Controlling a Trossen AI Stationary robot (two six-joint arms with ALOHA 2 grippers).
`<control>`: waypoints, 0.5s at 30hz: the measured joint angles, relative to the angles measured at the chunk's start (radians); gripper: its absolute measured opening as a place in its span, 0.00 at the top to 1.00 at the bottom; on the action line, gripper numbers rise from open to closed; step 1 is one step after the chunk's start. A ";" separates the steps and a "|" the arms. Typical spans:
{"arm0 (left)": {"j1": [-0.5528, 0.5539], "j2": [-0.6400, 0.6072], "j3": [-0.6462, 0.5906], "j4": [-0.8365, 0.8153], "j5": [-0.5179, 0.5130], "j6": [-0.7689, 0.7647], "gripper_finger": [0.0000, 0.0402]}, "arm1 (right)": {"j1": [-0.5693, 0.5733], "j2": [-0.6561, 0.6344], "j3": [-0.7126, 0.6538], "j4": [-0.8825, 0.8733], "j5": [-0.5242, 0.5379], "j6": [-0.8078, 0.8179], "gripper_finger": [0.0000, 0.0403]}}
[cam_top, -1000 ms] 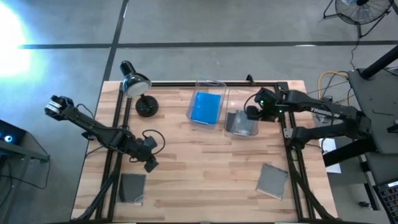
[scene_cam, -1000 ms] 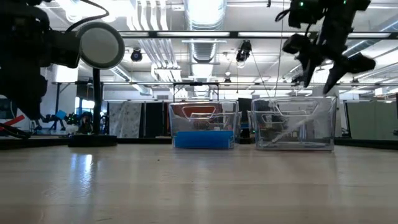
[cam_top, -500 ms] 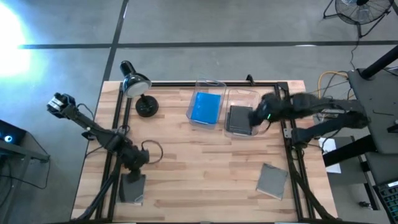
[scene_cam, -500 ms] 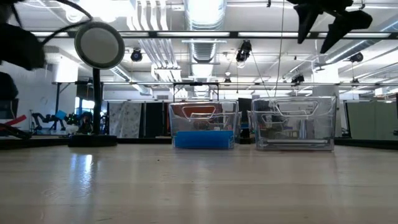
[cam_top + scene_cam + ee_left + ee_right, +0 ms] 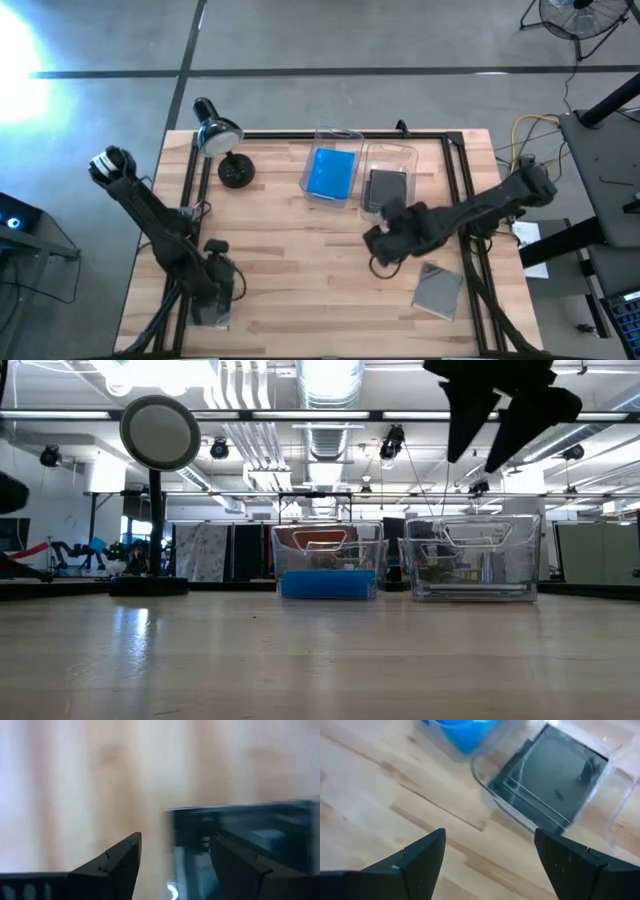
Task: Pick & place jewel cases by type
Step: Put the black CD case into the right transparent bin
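Bright glare top-left in high view, left wrist view blurred, ceiling lights (image 5: 330, 380) w/ strong backlight.

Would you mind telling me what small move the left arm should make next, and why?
Probably lower the left gripper straight down and close it. Its fingers are open, and the dark grey jewel case at the table's near left corner lies just ahead of them. The right gripper, open and empty, hangs above the table.

No readable text, labels, brand names, numbers or signs appear in any of the views.
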 joint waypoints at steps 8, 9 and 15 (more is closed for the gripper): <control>0.005 0.107 -0.002 -0.021 -0.070 -0.067 0.47 | 0.044 0.150 0.087 -0.007 0.048 0.053 0.29; 0.005 0.116 -0.002 -0.010 -0.072 -0.064 0.47 | 0.043 0.164 0.096 -0.006 0.044 0.053 0.29; 0.004 0.153 0.001 0.029 -0.141 -0.071 0.47 | 0.047 0.194 0.118 -0.006 0.041 0.097 0.31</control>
